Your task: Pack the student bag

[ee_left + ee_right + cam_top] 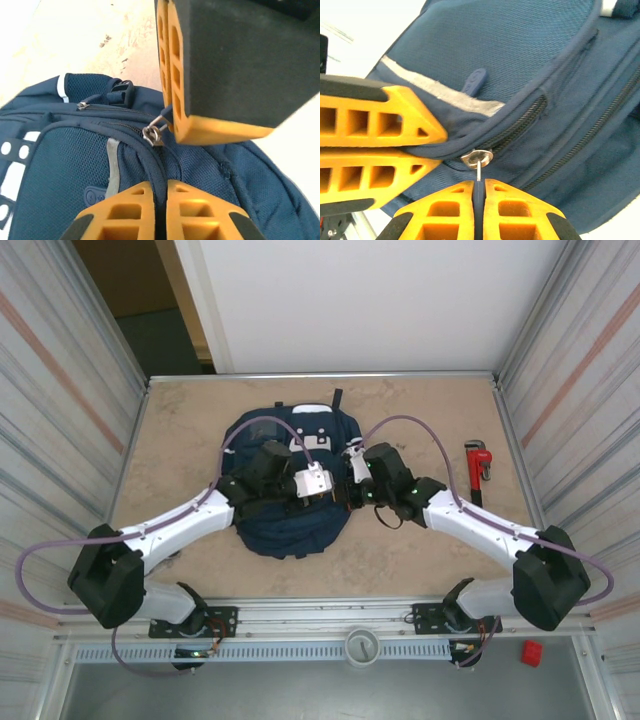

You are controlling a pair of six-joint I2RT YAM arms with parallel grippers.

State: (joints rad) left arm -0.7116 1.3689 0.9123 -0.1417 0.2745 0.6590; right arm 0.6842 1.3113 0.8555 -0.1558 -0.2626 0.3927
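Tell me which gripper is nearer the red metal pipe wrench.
Right, narrowly. The right gripper is on the navy blue fabric backpack, wrench to its right; left gripper is beside it, farther away.

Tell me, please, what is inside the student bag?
Nothing inside the student bag shows: its navy fabric covers the contents, and the zipper runs in view are closed. The right gripper pinches a zipper pull; the left gripper pinches the fabric beside it.

Our table [180, 440] and what it carries
We see a pale beige, mottled top with two things lying on it: the navy student bag [290, 528] flat at the middle, and a red pipe wrench [479, 466] well apart to its right, near the right edge, its dark handle pointing toward the near side
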